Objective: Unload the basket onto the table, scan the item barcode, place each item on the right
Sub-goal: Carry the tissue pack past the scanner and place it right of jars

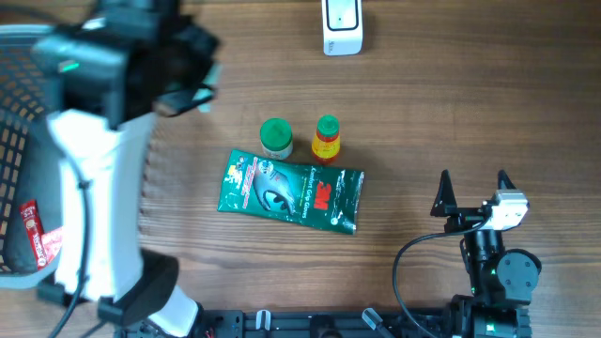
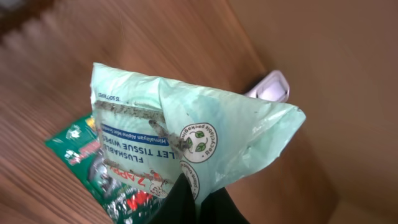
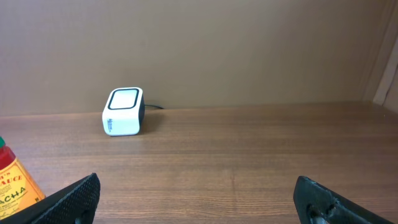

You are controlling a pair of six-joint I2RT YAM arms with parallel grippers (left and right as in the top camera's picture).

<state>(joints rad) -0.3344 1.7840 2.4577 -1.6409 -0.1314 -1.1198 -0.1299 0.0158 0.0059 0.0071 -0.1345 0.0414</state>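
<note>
My left gripper (image 2: 198, 194) is shut on the lower edge of a pale green pack of flushable tissue wipes (image 2: 186, 127), held up in the air in the left wrist view. No barcode shows on the side I see. The white scanner (image 2: 272, 87) peeks out behind the pack's right corner. It stands at the table's far edge (image 1: 342, 26) and faces my right wrist camera (image 3: 123, 112). The left arm (image 1: 103, 113) rises blurred at the left of the overhead view and hides the pack there. My right gripper (image 1: 472, 192) rests open and empty at the near right.
A dark green pouch (image 1: 291, 192) lies flat mid-table, with a green-capped jar (image 1: 276, 138) and a red-and-yellow sauce bottle (image 1: 326, 139) just behind it. A grey mesh basket (image 1: 17, 141) at the left edge holds a red packet (image 1: 33, 235).
</note>
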